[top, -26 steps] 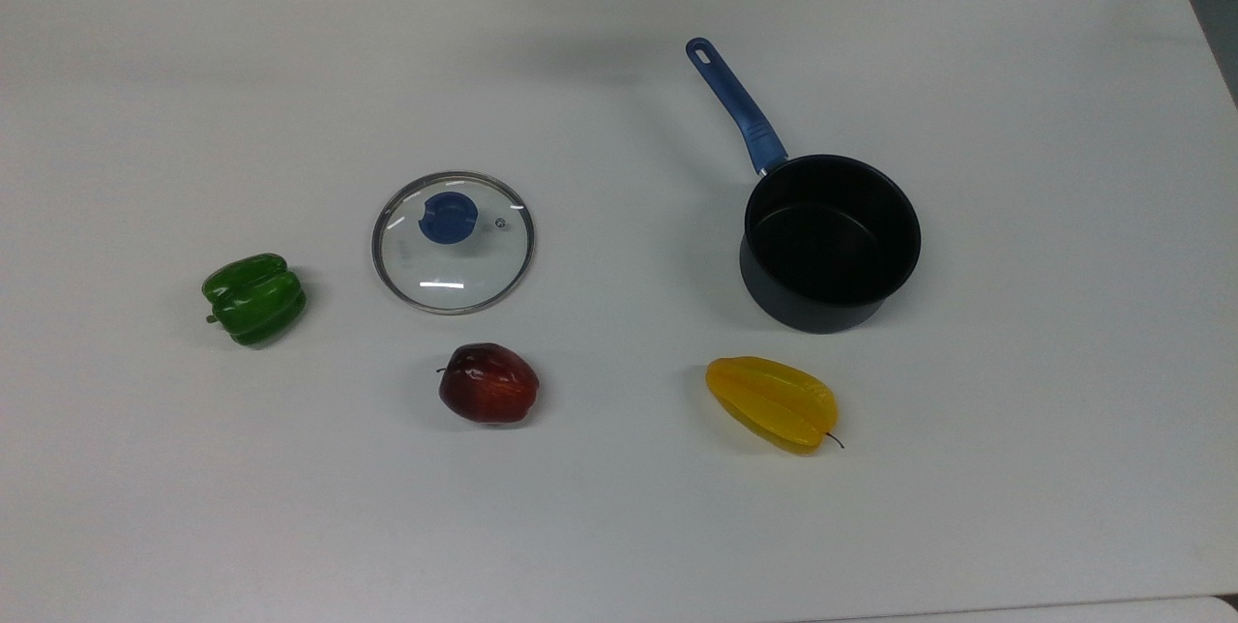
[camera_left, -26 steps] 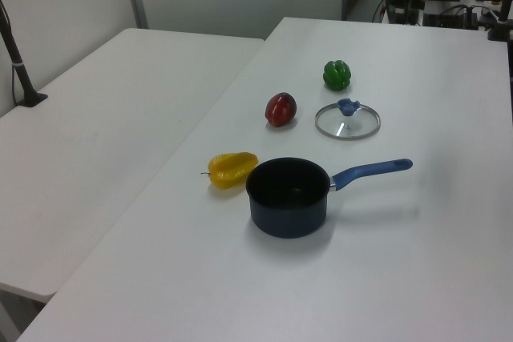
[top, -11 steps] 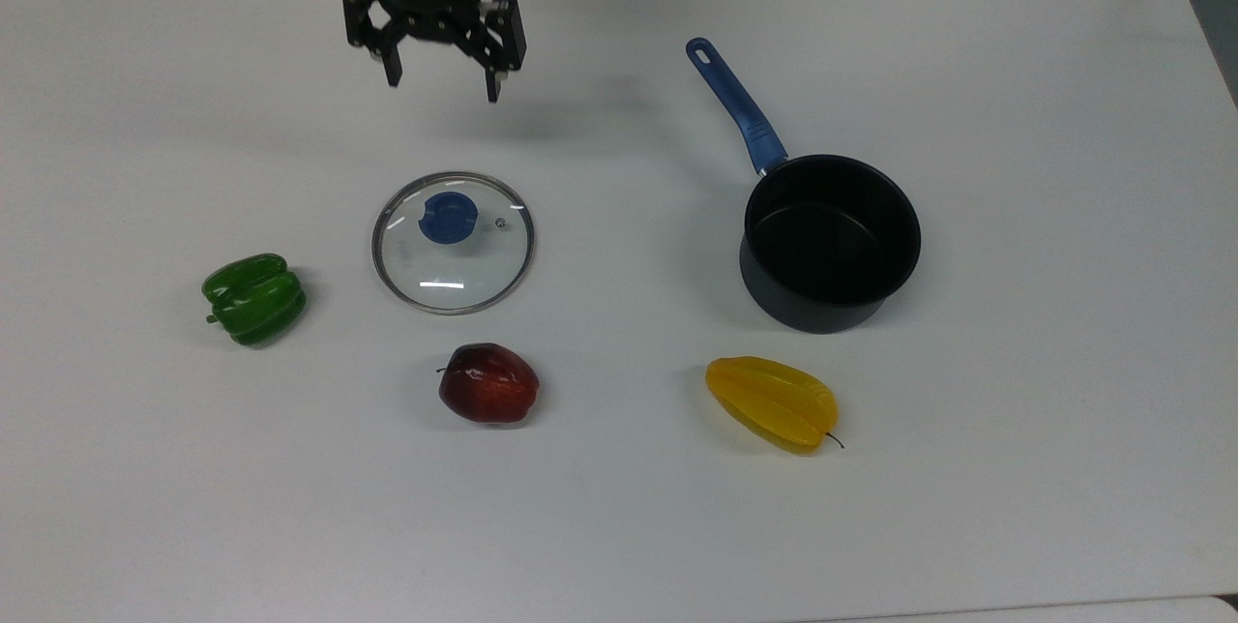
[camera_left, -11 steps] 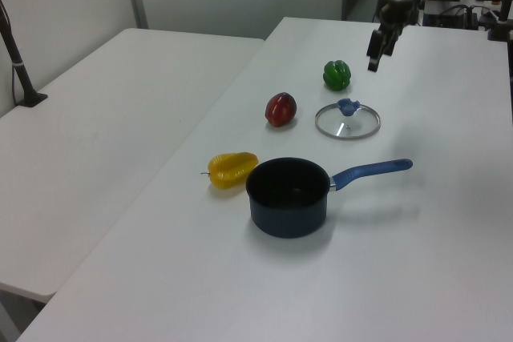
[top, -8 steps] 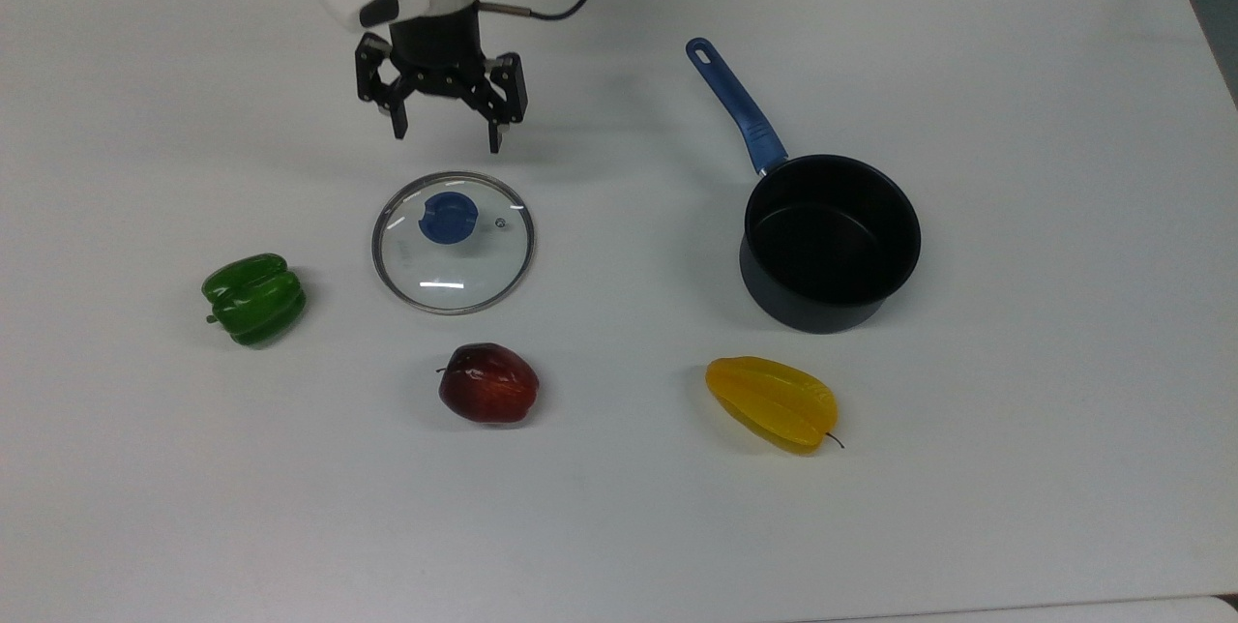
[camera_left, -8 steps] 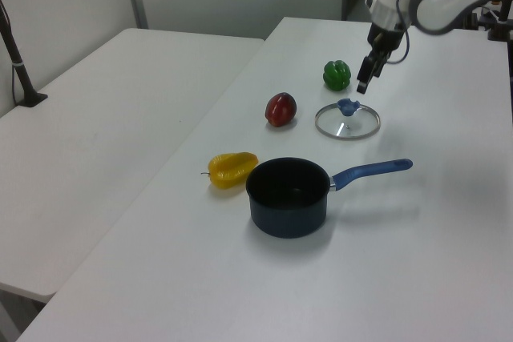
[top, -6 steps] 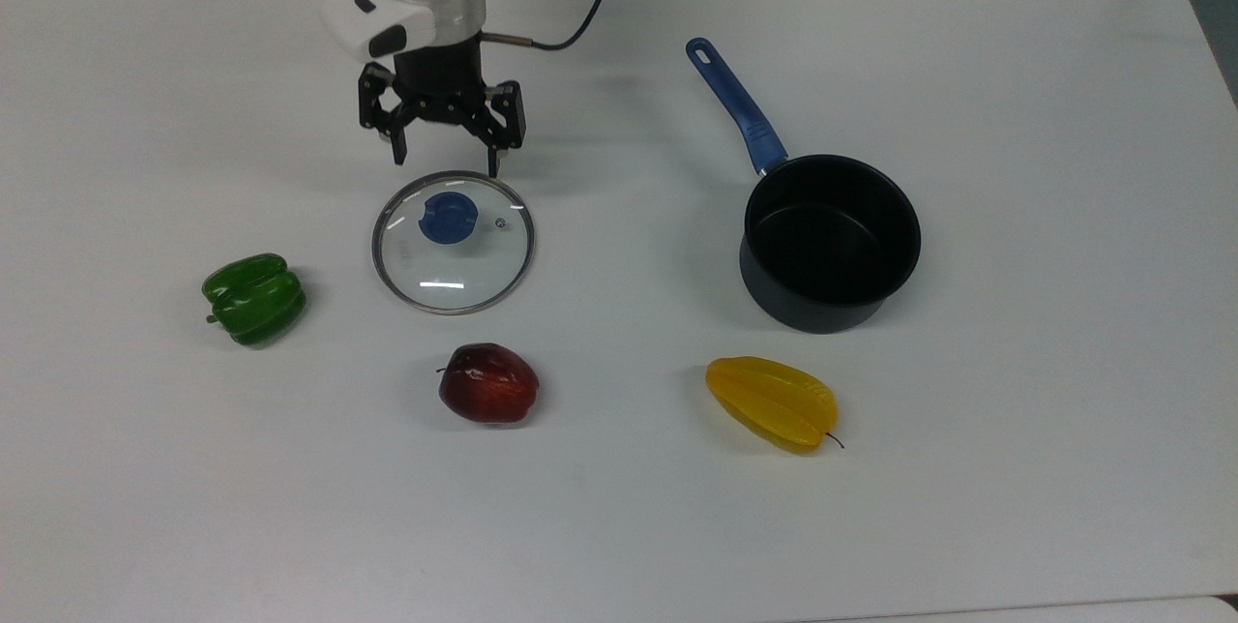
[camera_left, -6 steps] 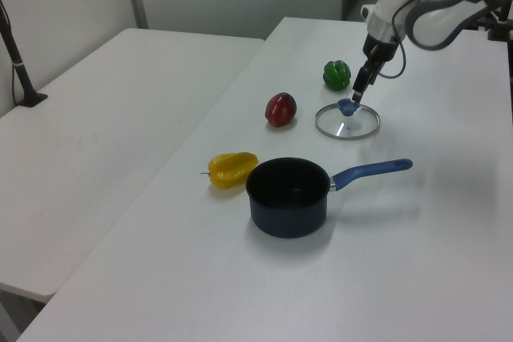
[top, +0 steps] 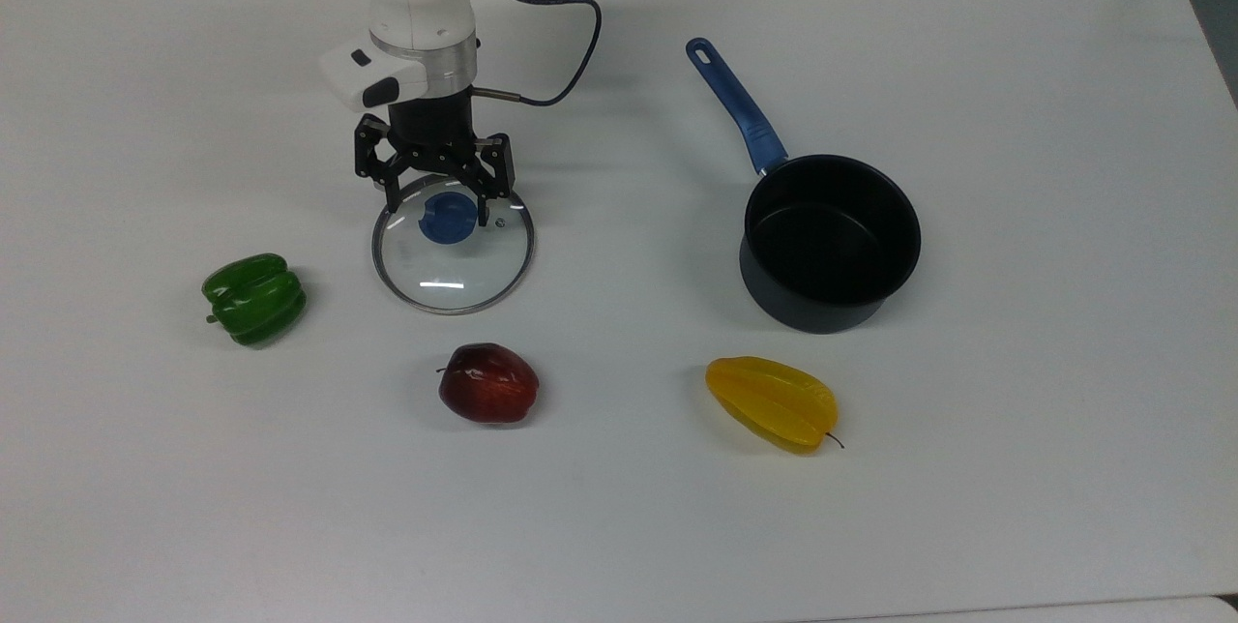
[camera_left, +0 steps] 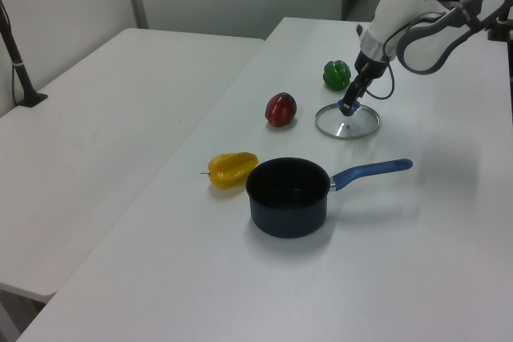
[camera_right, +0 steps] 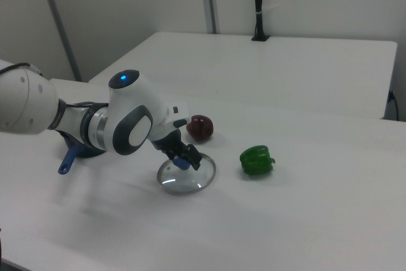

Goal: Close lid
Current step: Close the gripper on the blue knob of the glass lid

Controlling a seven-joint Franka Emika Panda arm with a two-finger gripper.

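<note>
Tool point(top: 432, 214) pointing down, fingers spread astride lid point(top: 453, 255) knob.

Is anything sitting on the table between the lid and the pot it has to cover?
Nothing visible. In the top view, the stretch of white table between the lid and the open pot is bare. The apple and the yellow fruit lie nearer the top view's bottom, off that line. The open gripper is at the lid's knob.

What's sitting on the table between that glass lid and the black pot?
Nothing: in the top view, bare white table separates the lid from the pot.
</note>
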